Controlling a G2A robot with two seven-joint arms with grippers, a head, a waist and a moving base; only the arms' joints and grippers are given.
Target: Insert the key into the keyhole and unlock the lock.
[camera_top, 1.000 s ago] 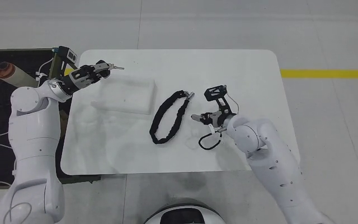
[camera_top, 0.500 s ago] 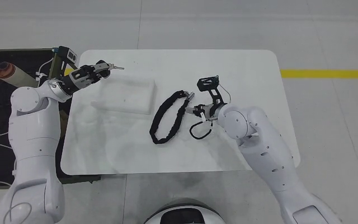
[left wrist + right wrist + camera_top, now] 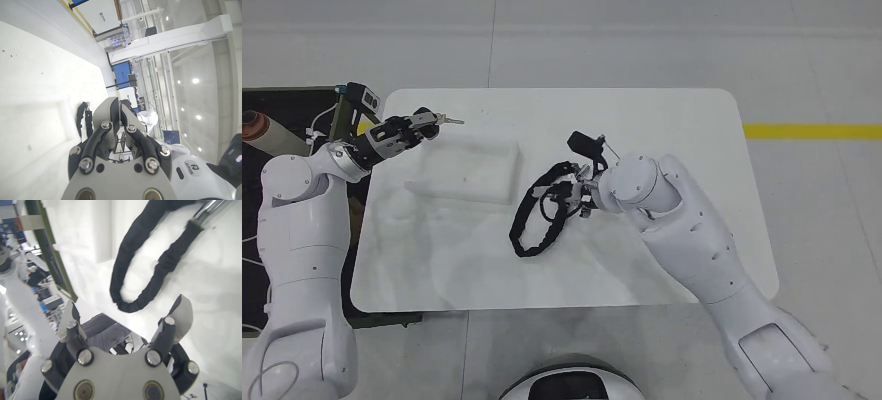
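A black fabric-sleeved chain lock (image 3: 537,215) lies in a loop mid-table, its metal end (image 3: 580,171) toward the far side. My right gripper (image 3: 564,192) hovers open over the lock's upper part. In the right wrist view the lock (image 3: 151,275) and its shiny metal end (image 3: 207,210) lie beyond the spread fingers (image 3: 184,309), nothing between them. At the table's far left corner my left gripper (image 3: 430,120) is shut on the small key (image 3: 451,120), held above the table. In the left wrist view the key (image 3: 119,112) is a thin metal strip pinched between the pads.
A white foam block (image 3: 467,165) lies between the two arms, left of the lock. A dark rack with a roll (image 3: 254,125) stands off the table's left edge. A thin black cable loop (image 3: 550,203) hangs by the right wrist over the lock.
My right arm has swung left across the table, from right of the lock to over its upper end, staying open. The left arm and key have not moved.
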